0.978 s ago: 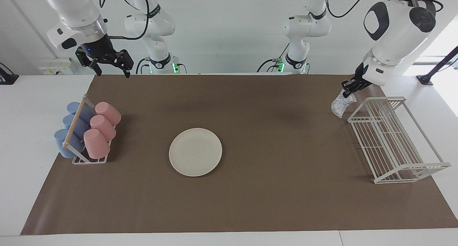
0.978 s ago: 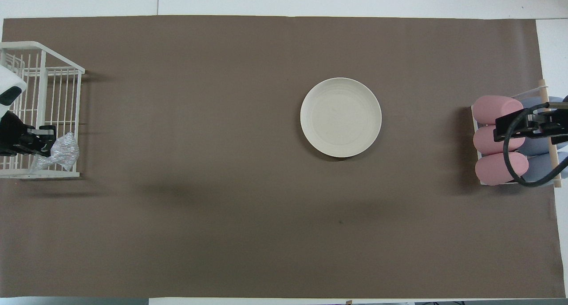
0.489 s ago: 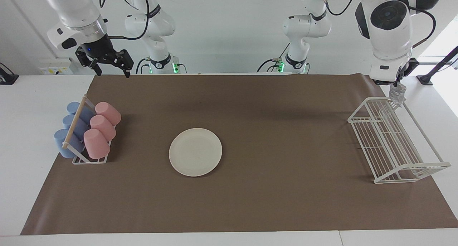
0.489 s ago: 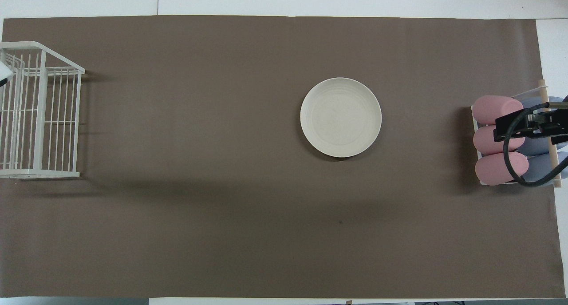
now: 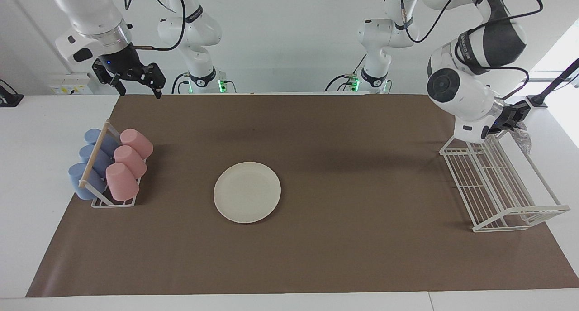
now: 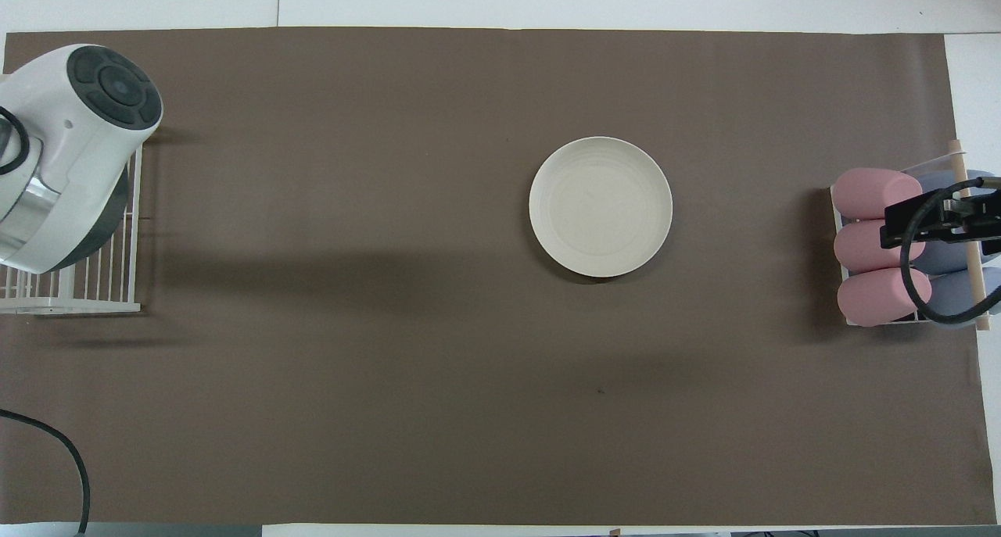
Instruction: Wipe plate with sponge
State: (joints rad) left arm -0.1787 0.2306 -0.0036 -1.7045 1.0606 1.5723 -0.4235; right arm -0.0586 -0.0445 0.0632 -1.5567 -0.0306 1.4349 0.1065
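The cream-white plate (image 5: 247,192) (image 6: 600,206) lies flat near the middle of the brown mat, with nothing on it. My left gripper (image 5: 517,123) hangs over the end of the white wire rack (image 5: 497,179) that is nearest the robots. It is shut on the silvery, wrinkly sponge (image 5: 522,136), which dangles by the rack's rim toward the left arm's end of the table. In the overhead view this gripper and the sponge are out of the picture, past its left edge. My right gripper (image 5: 140,93) (image 6: 938,218) is open and holds nothing, raised over the cup rack.
A small rack (image 5: 108,184) with pink cups (image 6: 876,248) and blue cups (image 5: 88,166) lying in it stands at the right arm's end of the mat. The wire rack (image 6: 94,291) stands at the left arm's end. A black cable (image 6: 55,443) crosses the mat's corner.
The left arm has swung the sponge from the mat beside the wire rack across the rack's robot end, toward the table's end. Its wrist turned. The right gripper barely moved.
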